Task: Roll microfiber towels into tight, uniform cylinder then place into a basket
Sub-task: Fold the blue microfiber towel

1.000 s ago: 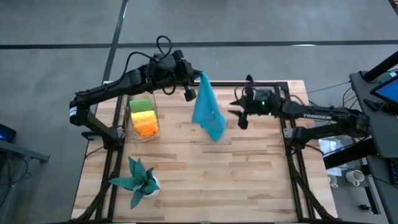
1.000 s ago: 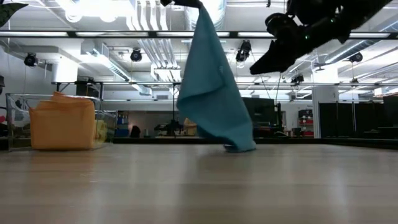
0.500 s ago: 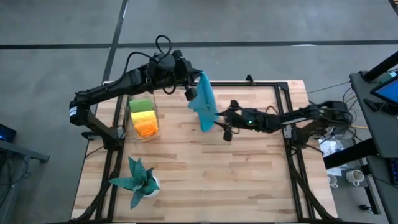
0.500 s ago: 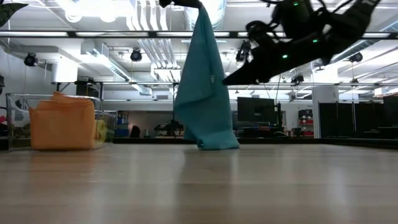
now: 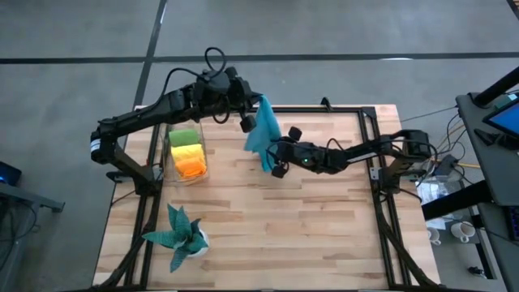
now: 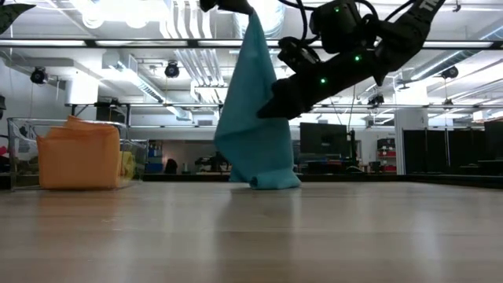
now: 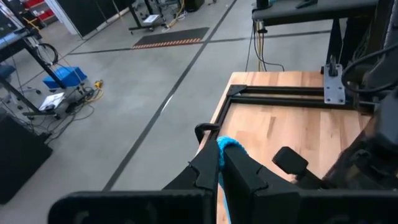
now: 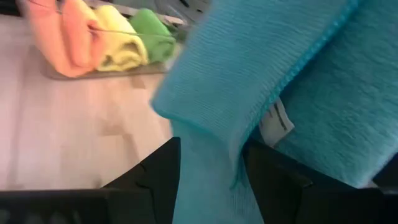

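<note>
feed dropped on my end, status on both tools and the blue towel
Left tool shut on blue towel, hanging, bottom on table. Right tool open around its lower part. Nothing in the way.

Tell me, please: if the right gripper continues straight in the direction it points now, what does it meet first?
Most likely the blue towel. It hangs from the shut left gripper, and a fold already sits between the open fingers of the right gripper.
</note>
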Motion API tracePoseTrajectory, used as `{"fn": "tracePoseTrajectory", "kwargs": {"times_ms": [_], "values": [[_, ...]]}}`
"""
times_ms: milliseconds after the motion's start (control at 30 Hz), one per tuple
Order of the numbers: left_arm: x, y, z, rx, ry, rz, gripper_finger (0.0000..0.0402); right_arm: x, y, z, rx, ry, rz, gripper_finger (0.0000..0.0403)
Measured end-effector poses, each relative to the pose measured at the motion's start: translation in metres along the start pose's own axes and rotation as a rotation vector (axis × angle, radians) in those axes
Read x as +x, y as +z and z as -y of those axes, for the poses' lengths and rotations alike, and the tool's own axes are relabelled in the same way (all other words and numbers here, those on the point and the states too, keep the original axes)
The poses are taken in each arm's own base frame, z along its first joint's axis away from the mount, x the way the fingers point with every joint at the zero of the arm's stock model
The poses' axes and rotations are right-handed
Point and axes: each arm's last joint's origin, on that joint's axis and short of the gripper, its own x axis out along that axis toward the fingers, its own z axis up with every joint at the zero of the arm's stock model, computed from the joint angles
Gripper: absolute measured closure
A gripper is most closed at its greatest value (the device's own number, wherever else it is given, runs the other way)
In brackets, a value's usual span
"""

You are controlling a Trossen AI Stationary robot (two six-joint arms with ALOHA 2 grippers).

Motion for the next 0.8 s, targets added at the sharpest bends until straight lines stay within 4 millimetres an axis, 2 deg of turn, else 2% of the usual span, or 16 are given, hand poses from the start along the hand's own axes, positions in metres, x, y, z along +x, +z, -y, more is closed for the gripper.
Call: {"fn": "tracePoseTrajectory", "kwargs": {"times_ms": [367,567,800], "values": [[0.0,-0.001,0.0,0.002,0.013,-0.013,0.0402,0.002,0.0,-0.002,0.013,0.014,0.003,0.0241],[0.0,-0.001,0.0,0.0,0.014,-0.007,0.0402,0.01,-0.011,-0.003,0.017,0.011,-0.037,0.0263],[0.0,0.0,0.0,-0.001,0.014,-0.007,0.0402,0.01,-0.009,-0.002,0.039,0.003,-0.016,0.0294]]}}
